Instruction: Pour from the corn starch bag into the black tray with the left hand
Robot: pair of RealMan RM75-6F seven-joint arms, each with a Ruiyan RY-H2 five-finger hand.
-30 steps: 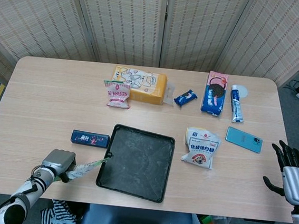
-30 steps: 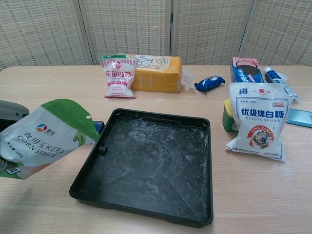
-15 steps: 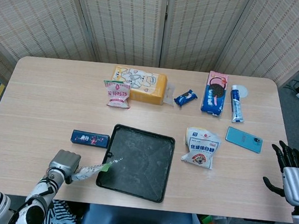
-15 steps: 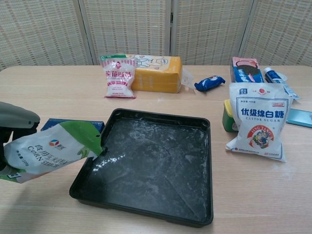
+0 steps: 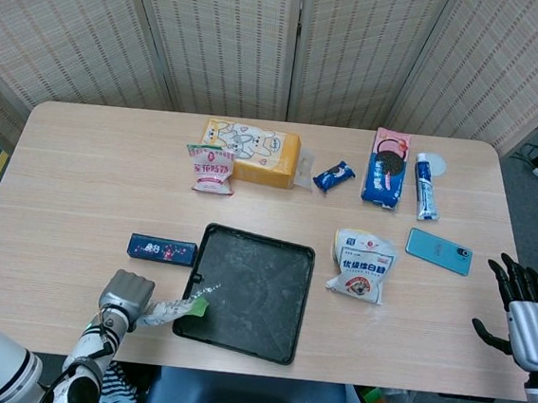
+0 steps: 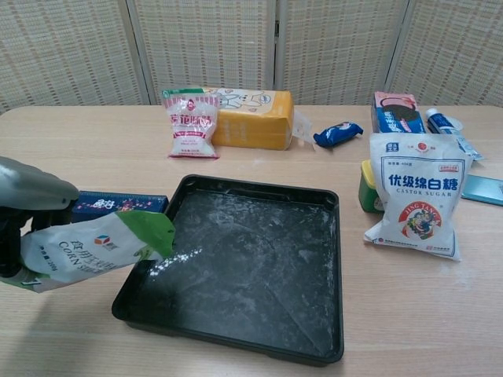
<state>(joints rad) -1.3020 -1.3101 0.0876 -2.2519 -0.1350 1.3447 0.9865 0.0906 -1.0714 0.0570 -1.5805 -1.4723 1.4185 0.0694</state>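
Observation:
My left hand [image 5: 125, 293] [image 6: 23, 204] grips the corn starch bag [image 6: 90, 246] [image 5: 175, 311], a white pouch with a green top, tipped sideways with its mouth over the left edge of the black tray [image 5: 255, 329] [image 6: 236, 334]. A streak of white powder [image 6: 171, 260] lies on the tray floor just under the bag's mouth. My right hand [image 5: 523, 318] hovers open past the table's right edge, far from the tray, and only the head view shows it.
A dark blue box [image 5: 161, 249] lies just left of the tray. A castor sugar bag [image 6: 415, 204] stands right of it, with a phone [image 5: 439, 250] beyond. At the back are a pink pouch [image 5: 211, 168], a yellow pack [image 5: 261, 153], cookies [image 5: 387, 166] and a tube [image 5: 425, 186].
My left hand has carried the bag rightward and tilted it lower, so its mouth now reaches over the tray's left rim. White powder has appeared on the tray floor. The right hand stayed put.

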